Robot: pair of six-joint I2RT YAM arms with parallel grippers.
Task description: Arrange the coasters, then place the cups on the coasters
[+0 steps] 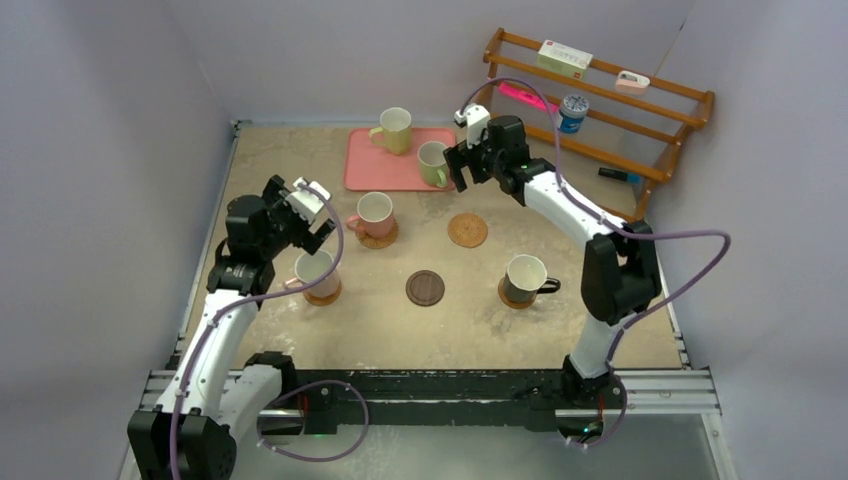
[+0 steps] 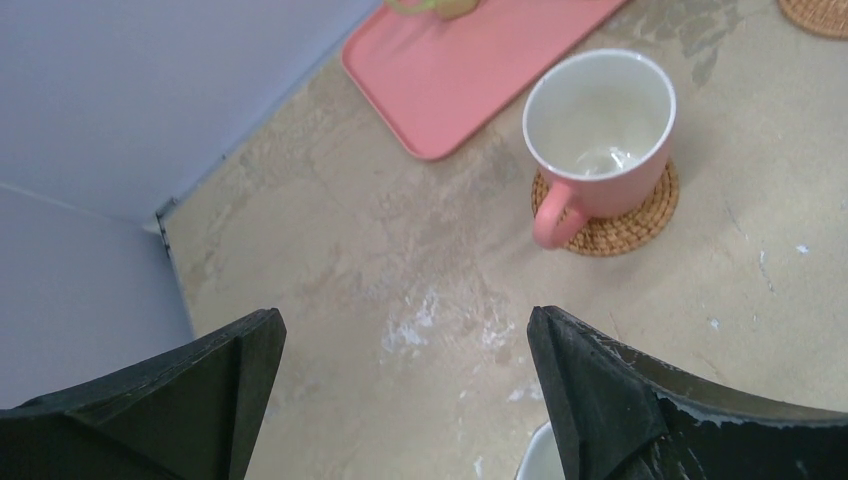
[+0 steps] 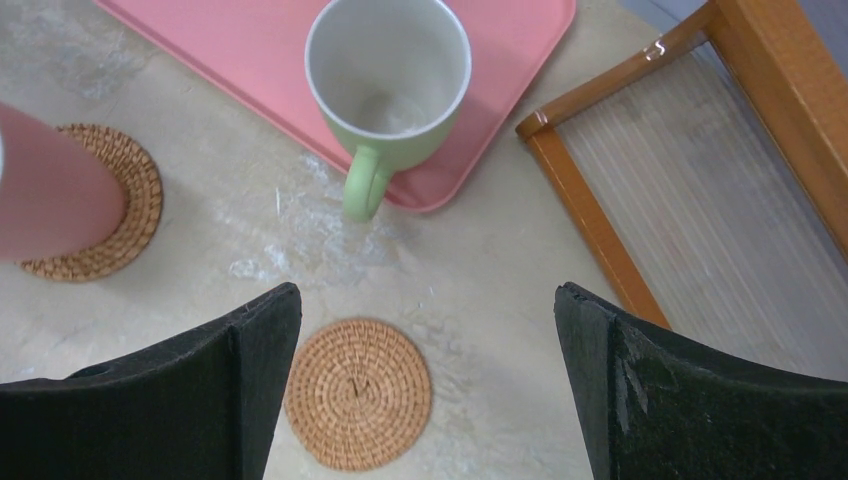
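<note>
Three of the five pairs look done.
- A pink mug (image 2: pixel 600 130) sits on its woven coaster (image 2: pixel 640 222).
- The second pink mug (image 1: pixel 316 270) and the black mug (image 1: pixel 525 275) each stand on a coaster nearer the arm bases.

Two coasters lie bare: the tan coaster (image 3: pixel 358 392) mid-desk and the dark brown coaster (image 1: pixel 425 288) nearer the bases.

Two mugs wait on the pink tray (image 3: pixel 520 40).
- The green mug (image 3: pixel 388 70) stands at the tray's near edge, its handle (image 3: pixel 362 185) jutting over the rim toward the desk (image 2: pixel 400 250).
- The yellow mug (image 1: pixel 395 130) stands further back.

The right fingers (image 3: pixel 230 400) are spread wide and empty. They hover just short of the green mug, with the tan coaster showing between them in the wrist view. The left fingers (image 2: pixel 620 400) are also spread with nothing between them, over bare desk beside the second pink mug.

We judge the step in hand to be moving the green mug to the tan coaster, using the right arm.

To do it well:
- Come down on the mug's wall on the side away from the handle, one finger inside and one outside, so the handle does not block the close.
- Grip firmly, since glazed ceramic is slick.
- Lift straight up until the base clears the tray lip before moving sideways, or the tray may drag along.
- Keep the mug upright on the short carry.
- Centre the mug over the coaster and let go only once the base sits flat.
- Keep clear of the wooden rack (image 3: pixel 590 215) on the right and the pink mug on the left.
</note>
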